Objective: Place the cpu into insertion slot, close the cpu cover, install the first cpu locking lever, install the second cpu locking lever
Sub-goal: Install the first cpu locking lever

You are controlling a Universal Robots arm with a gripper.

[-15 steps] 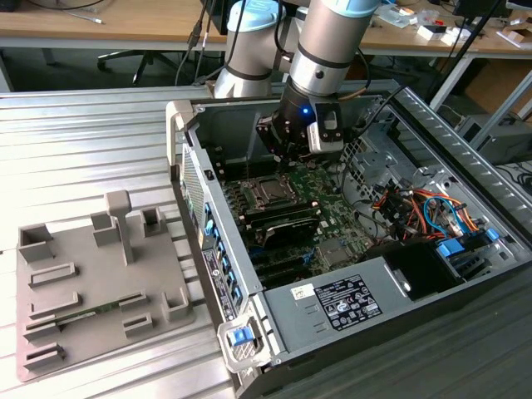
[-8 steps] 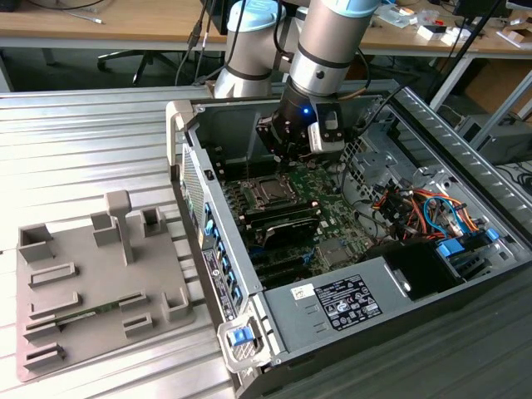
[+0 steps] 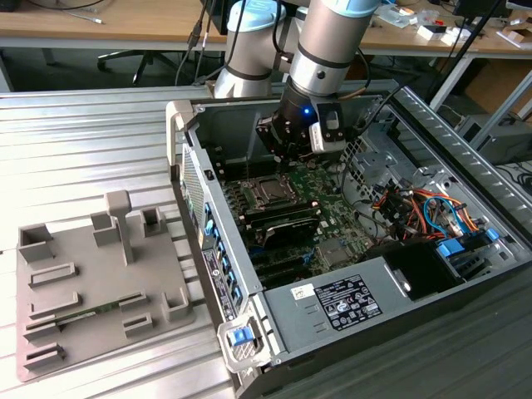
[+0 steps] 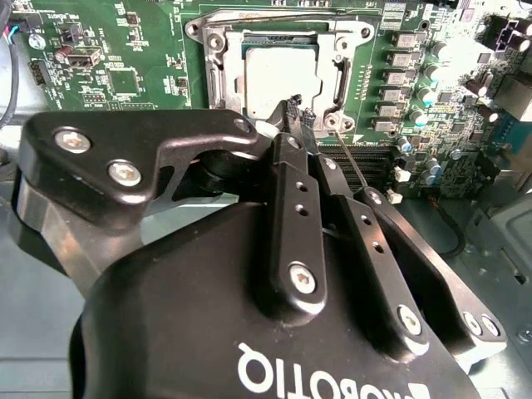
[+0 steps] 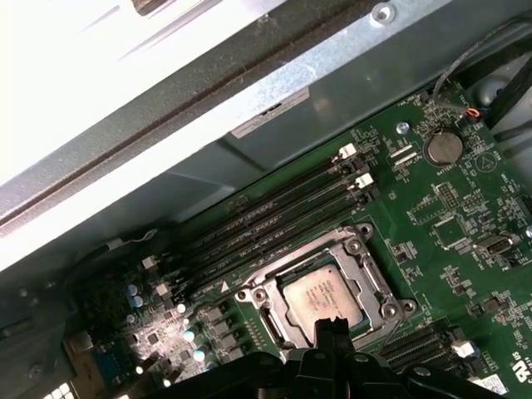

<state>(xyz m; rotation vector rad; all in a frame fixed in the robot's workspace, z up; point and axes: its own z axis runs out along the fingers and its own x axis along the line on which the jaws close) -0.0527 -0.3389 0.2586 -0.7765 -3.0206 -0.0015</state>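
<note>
Second wrist view: claw point(image 4: 296, 110), tips pressed together, is hovering just below the cpu point(image 4: 278, 73), which is lying upper centre inside the cpu cover point(image 4: 223, 79).

My work rests on a ribbed metal table point(image 3: 83, 141), which directly carries an open computer case point(image 3: 193, 179) and, just beside it toward the exterior view's left, a flat grey fixture plate point(image 3: 83, 249).
</note>
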